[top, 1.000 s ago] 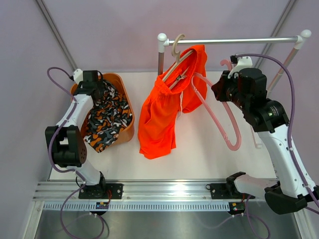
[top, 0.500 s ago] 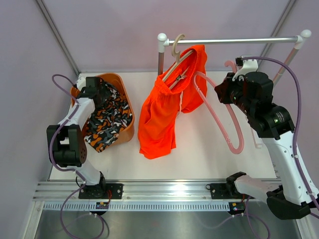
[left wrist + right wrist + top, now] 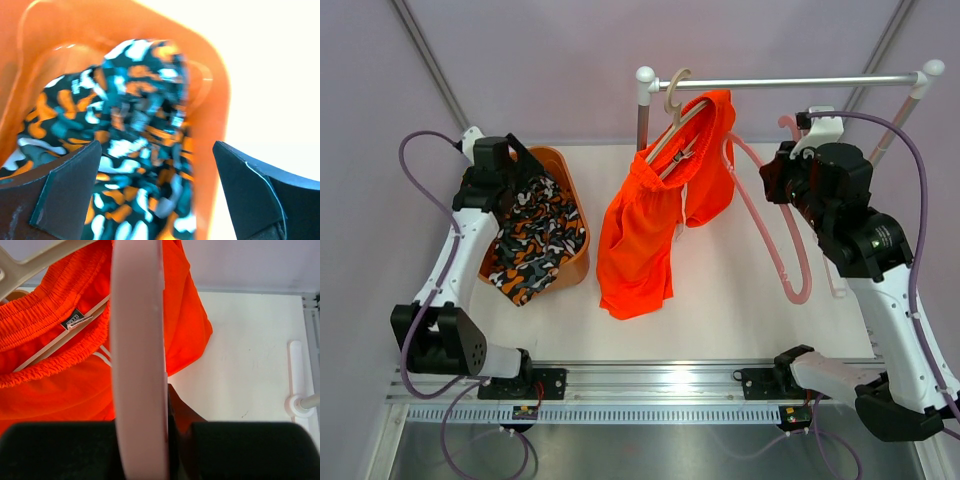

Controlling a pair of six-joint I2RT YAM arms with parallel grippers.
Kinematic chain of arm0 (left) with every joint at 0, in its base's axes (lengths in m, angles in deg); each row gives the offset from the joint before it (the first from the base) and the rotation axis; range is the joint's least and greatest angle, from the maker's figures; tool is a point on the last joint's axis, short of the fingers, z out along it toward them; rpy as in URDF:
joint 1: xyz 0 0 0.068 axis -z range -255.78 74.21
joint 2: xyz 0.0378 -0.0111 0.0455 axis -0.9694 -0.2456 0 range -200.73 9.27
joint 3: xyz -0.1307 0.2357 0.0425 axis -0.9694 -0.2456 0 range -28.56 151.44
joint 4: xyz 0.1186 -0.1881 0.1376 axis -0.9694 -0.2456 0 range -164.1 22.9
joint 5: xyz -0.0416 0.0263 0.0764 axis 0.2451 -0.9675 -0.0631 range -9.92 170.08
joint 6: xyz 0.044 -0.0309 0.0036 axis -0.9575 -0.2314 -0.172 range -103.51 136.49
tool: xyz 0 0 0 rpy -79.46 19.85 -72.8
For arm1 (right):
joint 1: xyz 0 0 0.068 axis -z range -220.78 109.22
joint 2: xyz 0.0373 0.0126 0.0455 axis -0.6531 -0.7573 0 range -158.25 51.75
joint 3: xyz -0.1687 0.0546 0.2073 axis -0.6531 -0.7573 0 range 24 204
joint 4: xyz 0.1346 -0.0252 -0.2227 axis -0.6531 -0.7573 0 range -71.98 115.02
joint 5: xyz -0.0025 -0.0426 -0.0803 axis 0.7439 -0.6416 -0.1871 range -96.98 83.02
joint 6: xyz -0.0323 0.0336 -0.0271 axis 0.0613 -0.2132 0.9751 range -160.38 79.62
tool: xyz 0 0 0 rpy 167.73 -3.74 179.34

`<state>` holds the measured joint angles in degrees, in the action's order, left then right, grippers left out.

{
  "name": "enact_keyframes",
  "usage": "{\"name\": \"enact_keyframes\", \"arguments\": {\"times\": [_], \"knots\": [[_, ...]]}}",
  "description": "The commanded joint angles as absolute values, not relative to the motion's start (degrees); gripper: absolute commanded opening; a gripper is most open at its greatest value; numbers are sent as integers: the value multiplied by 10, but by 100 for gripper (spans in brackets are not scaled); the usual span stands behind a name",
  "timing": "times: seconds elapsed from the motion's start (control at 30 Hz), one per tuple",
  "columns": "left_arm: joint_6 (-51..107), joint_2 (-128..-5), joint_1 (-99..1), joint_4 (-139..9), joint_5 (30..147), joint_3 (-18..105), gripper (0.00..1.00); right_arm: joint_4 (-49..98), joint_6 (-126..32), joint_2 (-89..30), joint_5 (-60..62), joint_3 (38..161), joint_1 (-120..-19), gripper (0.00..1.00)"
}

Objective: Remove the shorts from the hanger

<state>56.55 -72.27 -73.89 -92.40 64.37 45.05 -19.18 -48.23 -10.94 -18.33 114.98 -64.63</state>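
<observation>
Left gripper [image 3: 157, 170] agape above camouflage shorts [image 3: 135, 130]; right gripper [image 3: 145, 442] clamped on pink hanger [image 3: 137, 340], waistband label [image 3: 75, 320] only wrist-visible.

No legible wording appears in any view. The one piece of lettering is on a small black sewn-in label [image 3: 75, 320] inside the ribbed elastic waistband of the plain bright orange fabric shorts [image 3: 50, 390], caught by the right wrist camera: a short line of pale characters, too small and blurred to read. From the overhead camera the label cannot be made out.
</observation>
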Motion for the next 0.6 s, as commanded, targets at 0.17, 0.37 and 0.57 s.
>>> {"name": "enact_keyframes", "arguments": {"times": [0.17, 0.37, 0.57], "knots": [[509, -633, -703, -922, 693, 501, 99, -129, -414, -118, -275, 1205, -647, 0], [499, -571, -674, -916, 712, 486, 99, -77, -383, -135, -237, 1199, -592, 0], [477, -512, -637, -929, 723, 486, 99, -10, -400, -140, -117, 1173, -488, 0]]}}
